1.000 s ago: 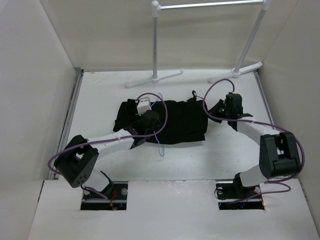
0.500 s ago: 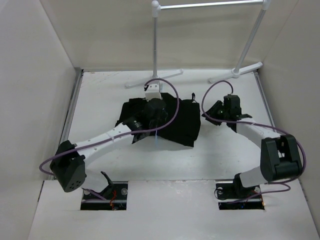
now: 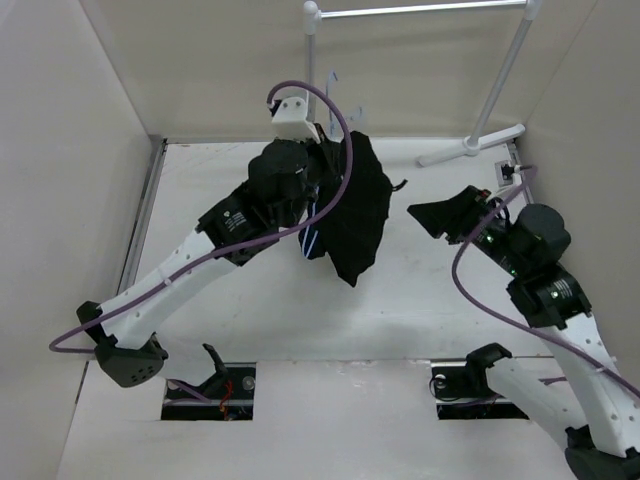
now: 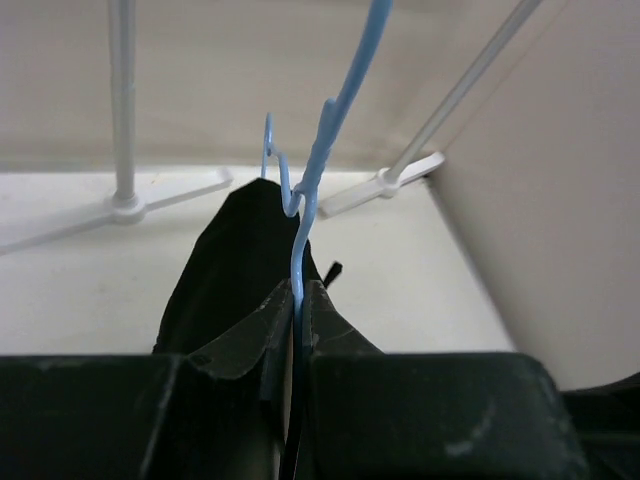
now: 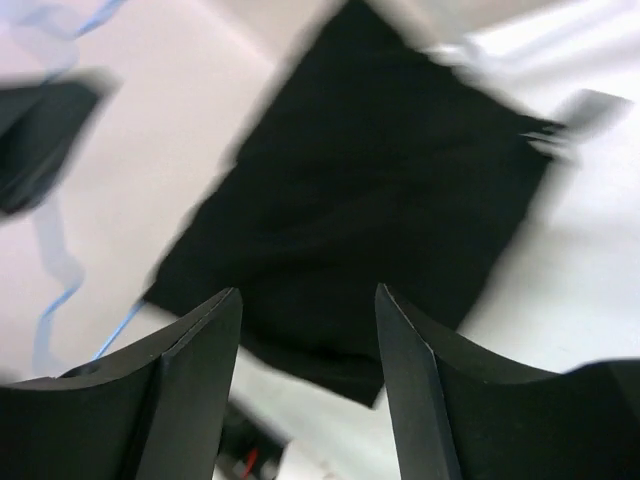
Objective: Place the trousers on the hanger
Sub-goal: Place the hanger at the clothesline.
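The black trousers (image 3: 358,205) hang folded over the thin light-blue hanger (image 3: 313,228), lifted clear of the table near the left rack pole. My left gripper (image 3: 318,142) is raised and shut on the hanger. In the left wrist view its jaws (image 4: 298,292) pinch the hanger's wire (image 4: 312,180), and the trousers (image 4: 232,265) droop just beyond. My right gripper (image 3: 442,215) stands open to the right of the trousers, apart from them. In the right wrist view its fingers (image 5: 308,300) are spread with nothing between, and the trousers (image 5: 370,190) and hanger (image 5: 58,265) show blurred beyond.
A white garment rack stands at the back, with a left pole (image 3: 312,70), a top bar (image 3: 420,10) and feet (image 3: 470,145) on the white table (image 3: 220,190). Side walls close in the left and right. The rack's foot (image 4: 130,205) shows in the left wrist view.
My left arm has lifted the hanger and trousers off the table, up and back toward the rack. My right gripper has opened and risen.
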Available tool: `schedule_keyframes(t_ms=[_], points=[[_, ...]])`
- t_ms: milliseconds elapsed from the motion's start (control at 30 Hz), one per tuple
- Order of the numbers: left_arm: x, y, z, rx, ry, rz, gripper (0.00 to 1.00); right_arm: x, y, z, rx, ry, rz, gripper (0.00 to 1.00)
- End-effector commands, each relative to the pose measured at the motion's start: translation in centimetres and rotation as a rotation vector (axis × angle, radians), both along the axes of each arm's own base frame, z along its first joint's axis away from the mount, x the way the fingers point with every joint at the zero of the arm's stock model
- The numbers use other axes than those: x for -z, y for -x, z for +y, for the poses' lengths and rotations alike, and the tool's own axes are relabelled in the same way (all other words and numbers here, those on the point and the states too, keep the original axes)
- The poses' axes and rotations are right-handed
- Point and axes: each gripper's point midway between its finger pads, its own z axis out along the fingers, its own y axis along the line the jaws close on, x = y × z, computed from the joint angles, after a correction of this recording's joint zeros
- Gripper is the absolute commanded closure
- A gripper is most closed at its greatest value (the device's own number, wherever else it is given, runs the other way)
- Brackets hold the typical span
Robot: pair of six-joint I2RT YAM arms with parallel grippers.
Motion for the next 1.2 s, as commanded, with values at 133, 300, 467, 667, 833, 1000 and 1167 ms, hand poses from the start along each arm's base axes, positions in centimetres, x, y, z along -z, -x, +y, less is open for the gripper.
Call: schedule_keyframes(t_ms=[133,300,467,667,833,1000,1167], points=[[-4.9,1.2,-3.7,0.136,0.084,-0.056,0.97,-8.5,5.5,6.9,-0.340,-0.105,-0.235,0.32],[-4.3,1.1,-5.6,0.168,0.090,-0.043,0.97,-9.3,4.4,10.6,-0.398,-0.114,-0.250,0.31],[-3.5,1.2,-6.7,0.183,0.099,-0.025,0.97,-7.6,3.1,13.0,-0.423,-0.092,-0.236,0.31],[-2.6,1.2,-7.5,0.190,0.123,-0.005,0.97,-4.8,2.1,14.3,-0.410,-0.070,-0.203,0.38],[-1.6,0.9,-7.5,0.181,0.135,0.014,0.97,-5.0,2.3,15.0,-0.419,-0.119,-0.207,0.76],[-1.2,0.0,-6.5,0.145,0.147,0.018,0.93,-5.2,2.8,14.1,-0.382,-0.137,-0.211,0.92],[-1.4,-0.8,-4.9,0.091,0.176,0.005,0.56,-5.1,2.6,13.0,-0.366,-0.131,-0.207,0.97]])
